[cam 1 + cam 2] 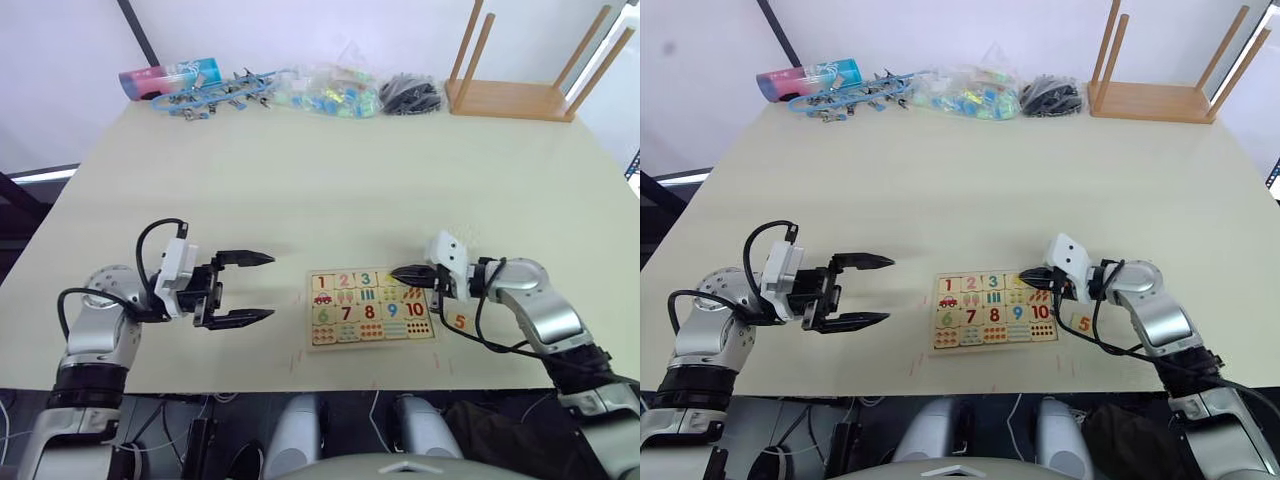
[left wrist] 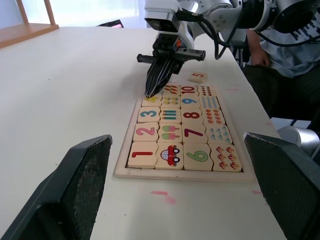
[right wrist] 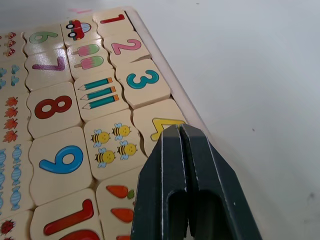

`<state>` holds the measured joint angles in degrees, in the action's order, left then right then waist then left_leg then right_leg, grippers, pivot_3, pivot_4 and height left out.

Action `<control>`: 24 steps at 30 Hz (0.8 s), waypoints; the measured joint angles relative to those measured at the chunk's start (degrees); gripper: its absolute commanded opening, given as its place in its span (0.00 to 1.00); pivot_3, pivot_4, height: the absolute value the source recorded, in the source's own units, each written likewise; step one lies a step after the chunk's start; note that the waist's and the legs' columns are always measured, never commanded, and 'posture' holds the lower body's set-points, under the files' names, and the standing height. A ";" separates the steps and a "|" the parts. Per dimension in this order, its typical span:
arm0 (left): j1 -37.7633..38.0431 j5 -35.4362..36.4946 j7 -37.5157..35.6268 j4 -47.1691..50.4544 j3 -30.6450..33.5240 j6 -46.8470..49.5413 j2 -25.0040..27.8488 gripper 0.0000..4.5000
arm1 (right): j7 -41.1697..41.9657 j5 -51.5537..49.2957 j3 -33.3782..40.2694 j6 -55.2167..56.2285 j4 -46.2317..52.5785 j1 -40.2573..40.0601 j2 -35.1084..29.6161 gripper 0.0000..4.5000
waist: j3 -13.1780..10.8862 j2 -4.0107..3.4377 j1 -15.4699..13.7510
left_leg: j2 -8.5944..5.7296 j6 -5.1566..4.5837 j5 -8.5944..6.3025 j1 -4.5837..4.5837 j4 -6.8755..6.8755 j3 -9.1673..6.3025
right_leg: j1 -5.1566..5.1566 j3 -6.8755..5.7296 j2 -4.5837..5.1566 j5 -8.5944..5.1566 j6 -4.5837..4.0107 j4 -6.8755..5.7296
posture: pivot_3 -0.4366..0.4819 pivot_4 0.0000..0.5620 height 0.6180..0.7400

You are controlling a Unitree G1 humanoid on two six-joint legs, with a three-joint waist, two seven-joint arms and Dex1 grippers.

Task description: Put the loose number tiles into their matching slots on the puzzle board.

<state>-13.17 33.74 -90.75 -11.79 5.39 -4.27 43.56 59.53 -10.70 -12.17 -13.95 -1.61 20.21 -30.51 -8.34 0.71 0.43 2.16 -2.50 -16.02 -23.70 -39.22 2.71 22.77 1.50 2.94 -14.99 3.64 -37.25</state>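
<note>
The puzzle board lies near the table's front edge, between my arms. Tiles 1, 2 and 3 sit in its number row. My right gripper is shut with nothing between its fingers, and its tips are down on the yellow 4 tile, which lies beside the 3. The rest of that row is hidden behind the gripper. The orange 5 tile lies loose on the table just right of the board. My left gripper hangs open and empty a little left of the board.
An upturned wooden stool stands at the far right corner. Blue clips, a plastic bag and black items line the far edge. A person sits at the table's front edge, toward the right.
</note>
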 measured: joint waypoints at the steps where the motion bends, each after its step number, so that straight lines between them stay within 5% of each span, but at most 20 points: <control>1: 0.26 -0.10 0.45 0.01 0.07 0.15 -0.32 1.00 | -0.09 -2.01 2.07 -0.90 3.03 -2.91 -0.48 0.01 | -0.01 -0.01 -0.11 | 0.00 0.00 0.00 -0.02 0.00 0.00 | 0.01 0.01 0.01 0.00 0.00 0.01 | 0.48 0.27 0.98; 14: 4.53 -5.09 13.40 0.70 1.00 2.83 -3.41 1.00 | -4.94 -10.15 19.54 3.88 14.78 -23.85 -1.91 0.06 | 0.01 0.01 -0.53 | 0.00 -0.01 0.00 0.02 -0.02 0.01 | -0.02 0.03 0.02 0.00 0.01 -0.04 | 0.48 0.27 0.98; 20: 7.51 -5.23 15.18 -2.00 4.00 2.15 -3.88 1.00 | -2.30 -14.53 30.91 12.24 12.15 -35.94 -1.46 0.55 | 0.03 -0.02 -0.98 | 0.01 -0.01 -0.01 0.04 0.03 0.04 | -0.04 0.05 -0.03 -0.01 0.01 0.06 | 0.48 0.27 0.98; 24: 7.87 -5.04 13.79 -2.40 5.56 1.48 -3.36 1.00 | 0.96 -17.61 34.93 15.97 11.48 -39.34 -1.48 0.96 | 0.04 -0.02 -1.02 | 0.04 -0.01 0.00 0.28 0.00 0.07 | -0.27 0.09 -0.01 -0.01 0.00 0.02 | 0.48 0.27 0.98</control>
<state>-5.30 28.70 -76.96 -14.19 10.95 -2.79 40.20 60.49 -28.31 22.76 2.01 9.86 -19.13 -31.99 -8.30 0.69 -0.60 2.20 -2.52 -16.02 -23.42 -39.23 2.78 22.49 1.59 2.93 -15.00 3.64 -37.24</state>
